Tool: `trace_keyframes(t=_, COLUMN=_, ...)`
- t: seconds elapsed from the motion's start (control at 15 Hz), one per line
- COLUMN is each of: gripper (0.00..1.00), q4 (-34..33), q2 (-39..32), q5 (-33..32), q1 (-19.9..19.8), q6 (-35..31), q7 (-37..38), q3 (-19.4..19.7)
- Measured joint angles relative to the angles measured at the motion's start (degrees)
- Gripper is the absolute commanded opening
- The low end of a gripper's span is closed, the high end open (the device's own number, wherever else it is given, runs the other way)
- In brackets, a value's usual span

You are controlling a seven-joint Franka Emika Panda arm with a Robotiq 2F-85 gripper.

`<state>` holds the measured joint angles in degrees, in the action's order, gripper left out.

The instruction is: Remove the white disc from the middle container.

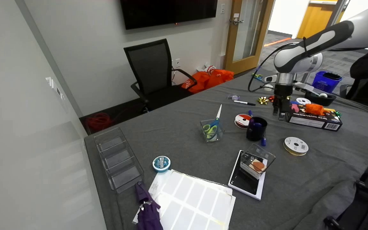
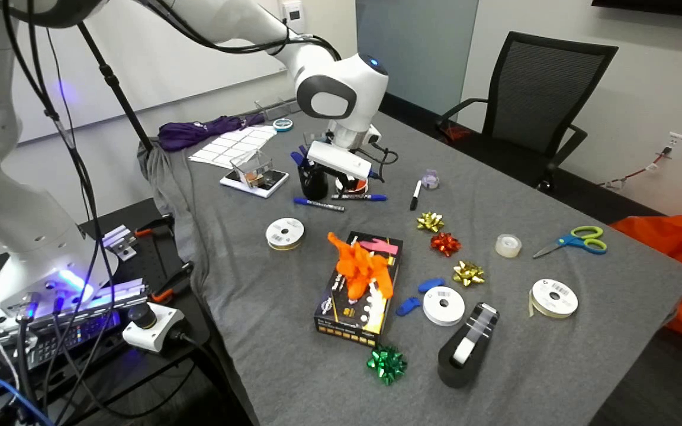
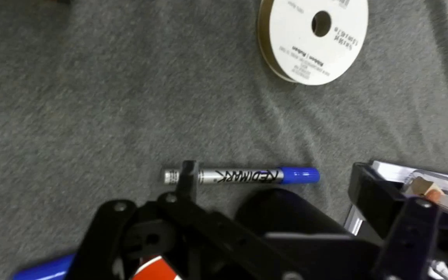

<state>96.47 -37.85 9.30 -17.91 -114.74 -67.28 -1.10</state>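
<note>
Where my wrist view looks down on the grey-clothed tabletop [image 3: 91, 97], the white ribbon spool [image 3: 319, 50] occupies the upper right, its top cropped by the edge of the view. Face: flat, round and white, pierced at the centre by a small dark hole; the lettering, inverted as I read it, includes "Ribbon" and "Ruban", with part of a barcode above. Flank: a tan band, seen along one side beneath the white face. In both exterior views I find the spool lying flat on the cloth, near a black pen cup [image 1: 256, 134] and a black printed carton [image 2: 341, 313] but apart from both. In an exterior view, the cup stands between the spool and a small see-through container [image 1: 219, 134], which holds blue-and-green-handled scissors [image 1: 216, 122], blade uppermost; a red-and-white ribbon spool [image 1: 242, 120] lies just beside the cup. My end effector [image 3: 274, 171] stands wide: its two black fingers [image 3: 370, 194] are well separated in the lower part of the wrist view, and the blue-capped end of a silver Redimark marker [image 3: 243, 176] shows between them. One fingertip overlaps the marker's barrel as I view it from above. In an exterior view, the white arm [image 2: 323, 65] extends above the pen cup, where its wrist largely hides the fingers from me.
</note>
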Motion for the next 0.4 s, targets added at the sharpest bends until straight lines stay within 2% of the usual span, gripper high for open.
trace_keyframes(t=0.2, gripper=1.0, q4=4.91, q2=3.09, q5=-1.6, q1=1.19, q6=-9.2, q7=-0.12, q3=0.02)
trace_keyframes(t=0.4, gripper=1.0, q4=9.11, q2=5.47, q5=-2.11, q1=2.13, q6=-15.34, q7=-0.12, q3=0.01)
